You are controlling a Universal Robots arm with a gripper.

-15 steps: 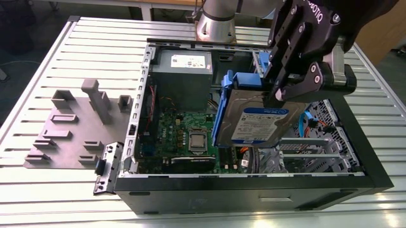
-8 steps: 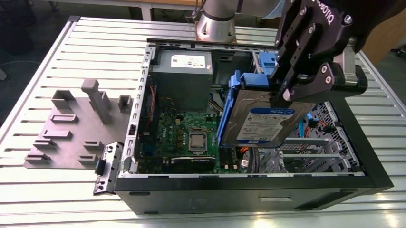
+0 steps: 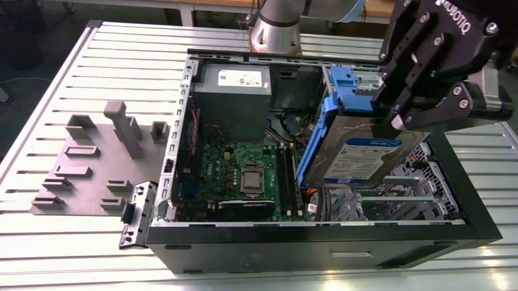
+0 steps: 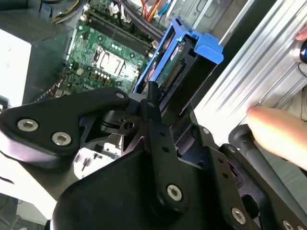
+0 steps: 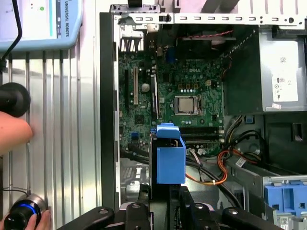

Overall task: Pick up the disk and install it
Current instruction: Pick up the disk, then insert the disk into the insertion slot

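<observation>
One disk (image 3: 364, 159), and I'm holding it. My end effector (image 3: 390, 124) is clamping its upper edge on either side of the blue carrier rail. It's hanging tilted inside the open computer case (image 3: 324, 245), just over the metal drive cage (image 3: 389, 203) on the exterior view's right, beside the motherboard (image 3: 242, 176). Pickup looks done to me, so I'm reckoning this is the install step, and it isn't sitting in the cage yet. Seating it is going to call for squaring the rail with the cage and easing down gently, since it's leaning. The orange cables (image 5: 211, 175) by the board might snag. A person's hand (image 4: 278, 134) is hanging out by the table (image 3: 97, 73) beside the case.
</observation>
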